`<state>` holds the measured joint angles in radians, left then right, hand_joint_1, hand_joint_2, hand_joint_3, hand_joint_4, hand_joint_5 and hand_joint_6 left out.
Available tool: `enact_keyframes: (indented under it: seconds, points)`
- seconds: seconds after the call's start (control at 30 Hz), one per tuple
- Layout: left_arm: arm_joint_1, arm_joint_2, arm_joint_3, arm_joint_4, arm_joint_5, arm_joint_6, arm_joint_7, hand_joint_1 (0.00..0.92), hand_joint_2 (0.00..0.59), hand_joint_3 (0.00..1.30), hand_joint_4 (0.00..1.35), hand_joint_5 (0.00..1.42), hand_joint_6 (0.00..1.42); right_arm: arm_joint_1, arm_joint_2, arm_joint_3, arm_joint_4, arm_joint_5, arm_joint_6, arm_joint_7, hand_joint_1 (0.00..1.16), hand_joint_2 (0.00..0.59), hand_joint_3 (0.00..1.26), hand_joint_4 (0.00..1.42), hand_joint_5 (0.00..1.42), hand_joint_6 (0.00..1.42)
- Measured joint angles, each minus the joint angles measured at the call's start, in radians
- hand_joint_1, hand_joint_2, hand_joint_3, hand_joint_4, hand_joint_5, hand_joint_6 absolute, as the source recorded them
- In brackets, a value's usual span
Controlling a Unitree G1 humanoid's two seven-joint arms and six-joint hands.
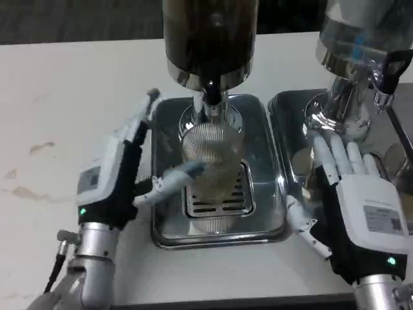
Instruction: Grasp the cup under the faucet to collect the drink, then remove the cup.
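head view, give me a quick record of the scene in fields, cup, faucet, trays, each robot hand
cup: clear ribbed cup standing on the drip tray grate, under the faucet
faucet: spout of the dark drink dispenser, right above the cup
drip tray: steel, on the white table
left robot hand: open, beside the cup
right robot hand: open, fingers spread, over the second tray by the clear dispenser

The cup [211, 161] stands on the drip tray [258, 219] beneath the faucet [211, 97], just right of the left hand's [119, 174] fingers [177, 175], which are spread open. The right hand's [358, 194] fingers [335, 155] are above a second tray [290, 116], before the other dispenser's base [339, 106].
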<state>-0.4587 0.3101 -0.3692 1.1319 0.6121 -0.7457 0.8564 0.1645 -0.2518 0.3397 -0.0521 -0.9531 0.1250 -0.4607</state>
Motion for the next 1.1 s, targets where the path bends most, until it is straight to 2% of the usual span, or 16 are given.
enact_keyframes:
  seconds: [0.17, 0.2, 0.3, 0.33, 0.43, 0.47, 0.57, 0.63, 0.73, 0.83, 0.97, 1.1]
  points:
    - [0.044, 0.058, 0.048, -0.107, -0.023, -0.042, -0.014, 0.000, 0.000, 0.00, 0.00, 0.14, 0.06, -0.004, -0.001, -0.003, 0.002, 0.000, -0.003, 0.000, 0.09, 0.487, 0.04, 0.00, 0.00, 0.02]
    - [0.058, 0.074, 0.062, -0.142, -0.037, -0.065, -0.041, 0.000, 0.000, 0.00, 0.00, 0.10, 0.01, -0.004, 0.000, -0.003, 0.002, 0.000, -0.003, 0.000, 0.09, 0.487, 0.04, 0.00, 0.00, 0.02]
    - [0.072, 0.103, 0.088, -0.202, -0.088, -0.110, -0.139, 0.000, 0.000, 0.00, 0.00, 0.07, 0.00, -0.004, -0.002, -0.004, 0.003, 0.001, -0.004, 0.000, 0.09, 0.485, 0.04, 0.00, 0.00, 0.02]
    - [0.079, 0.105, 0.099, -0.217, -0.112, -0.125, -0.181, 0.000, 0.027, 0.00, 0.00, 0.05, 0.00, -0.005, -0.002, -0.004, 0.004, 0.001, -0.005, 0.000, 0.09, 0.485, 0.04, 0.00, 0.00, 0.02]
    - [0.103, 0.105, 0.141, -0.240, -0.313, -0.210, -0.428, 0.000, 0.066, 0.00, 0.00, 0.00, 0.00, -0.005, -0.001, -0.004, 0.005, 0.001, -0.007, 0.000, 0.09, 0.485, 0.04, 0.00, 0.00, 0.02]
    - [0.105, 0.104, 0.150, -0.242, -0.352, -0.218, -0.476, 0.000, 0.070, 0.00, 0.00, 0.00, 0.00, -0.005, -0.001, -0.004, 0.006, 0.001, -0.007, 0.000, 0.09, 0.485, 0.04, 0.00, 0.00, 0.02]
    - [0.115, 0.097, 0.182, -0.276, -0.587, -0.217, -0.742, 0.000, 0.094, 0.00, 0.00, 0.00, 0.00, -0.006, -0.001, -0.004, 0.008, 0.001, -0.007, 0.000, 0.09, 0.485, 0.04, 0.00, 0.00, 0.02]
    - [0.121, 0.095, 0.202, -0.330, -0.729, -0.186, -0.922, 0.000, 0.097, 0.00, 0.00, 0.00, 0.00, -0.006, 0.000, -0.004, 0.008, 0.002, -0.010, 0.000, 0.09, 0.485, 0.04, 0.00, 0.00, 0.02]
    - [0.136, 0.088, 0.237, -0.420, -0.902, -0.088, -1.167, 0.000, 0.098, 0.00, 0.00, 0.00, 0.00, -0.008, 0.001, -0.004, 0.010, 0.003, -0.018, 0.000, 0.09, 0.485, 0.04, 0.00, 0.00, 0.02]
    - [0.143, 0.066, 0.285, -0.514, -1.076, 0.084, -1.404, 0.000, 0.079, 0.00, 0.00, 0.00, 0.00, -0.009, 0.002, -0.004, 0.012, 0.004, -0.020, 0.000, 0.09, 0.485, 0.04, 0.00, 0.00, 0.02]
    - [0.145, 0.045, 0.348, -0.613, -1.183, 0.244, -1.575, 0.000, 0.073, 0.00, 0.00, 0.00, 0.00, -0.011, 0.003, -0.004, 0.014, 0.005, -0.021, 0.000, 0.09, 0.485, 0.04, 0.00, 0.00, 0.02]
    - [0.146, 0.030, 0.389, -0.665, -1.195, 0.310, -1.630, 0.000, 0.068, 0.00, 0.00, 0.00, 0.00, -0.012, 0.004, -0.004, 0.015, 0.006, -0.021, 0.000, 0.09, 0.485, 0.04, 0.00, 0.00, 0.02]
